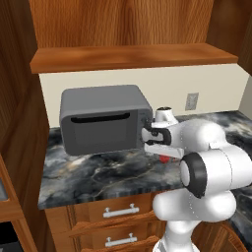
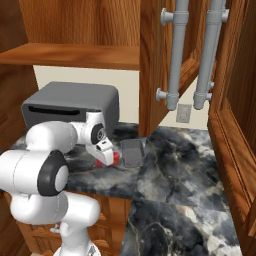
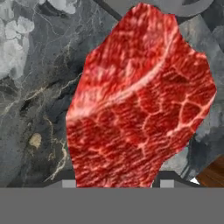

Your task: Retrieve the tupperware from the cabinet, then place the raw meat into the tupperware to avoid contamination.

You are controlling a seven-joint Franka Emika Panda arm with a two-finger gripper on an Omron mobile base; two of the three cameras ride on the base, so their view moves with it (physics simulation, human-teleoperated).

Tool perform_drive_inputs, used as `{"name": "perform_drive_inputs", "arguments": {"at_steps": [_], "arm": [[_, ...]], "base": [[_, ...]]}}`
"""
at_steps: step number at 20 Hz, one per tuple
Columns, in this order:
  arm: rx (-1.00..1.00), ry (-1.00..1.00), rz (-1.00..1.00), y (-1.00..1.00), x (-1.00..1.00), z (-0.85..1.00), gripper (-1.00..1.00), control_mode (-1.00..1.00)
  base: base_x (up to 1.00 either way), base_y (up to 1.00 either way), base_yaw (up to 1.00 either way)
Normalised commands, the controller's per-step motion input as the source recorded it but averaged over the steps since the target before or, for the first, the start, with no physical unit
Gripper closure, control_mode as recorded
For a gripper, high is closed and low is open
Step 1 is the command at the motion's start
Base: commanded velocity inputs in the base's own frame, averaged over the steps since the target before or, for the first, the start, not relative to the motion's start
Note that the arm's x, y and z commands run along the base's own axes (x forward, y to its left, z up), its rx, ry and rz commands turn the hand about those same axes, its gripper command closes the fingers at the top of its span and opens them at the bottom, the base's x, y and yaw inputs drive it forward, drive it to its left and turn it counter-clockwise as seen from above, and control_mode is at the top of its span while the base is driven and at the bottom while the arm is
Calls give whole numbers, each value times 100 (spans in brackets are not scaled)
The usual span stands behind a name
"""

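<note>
Red against grey and brown.
Raw meat (image 3: 140, 105) bright red with pale marbled streaks; counter (image 2: 180, 165) dark grey, white-veined; microwave (image 1: 103, 120) plain grey; tupperware (image 2: 132, 152) grey; cabinet (image 1: 123, 24) reddish-brown woodgrain.

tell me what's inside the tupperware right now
Nothing visible: the tupperware sits open on the marble counter with its grey inside bare. The raw meat lies beside it, under the tool. The near wall hides part of the floor.

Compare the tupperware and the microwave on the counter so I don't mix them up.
The tupperware is a small open-top tub; the microwave is a far bigger closed box. The tupperware sits just right of the microwave's front, the microwave back by the wall. Both are grey.
</note>
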Motion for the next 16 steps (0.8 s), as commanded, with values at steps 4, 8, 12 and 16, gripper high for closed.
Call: {"name": "perform_drive_inputs", "arguments": {"at_steps": [4, 8, 12, 16], "arm": [[0, -17, -11, 0, -5, 71, 100, -100], [-1, -17, -10, 0, 0, 58, 100, -100], [-2, -19, -8, -14, 9, 30, 100, -100], [-2, -16, -6, -28, 26, 13, 100, -100]], "base": [[0, 0, 0], [0, 0, 0], [0, 0, 0], [0, 0, 0]]}}
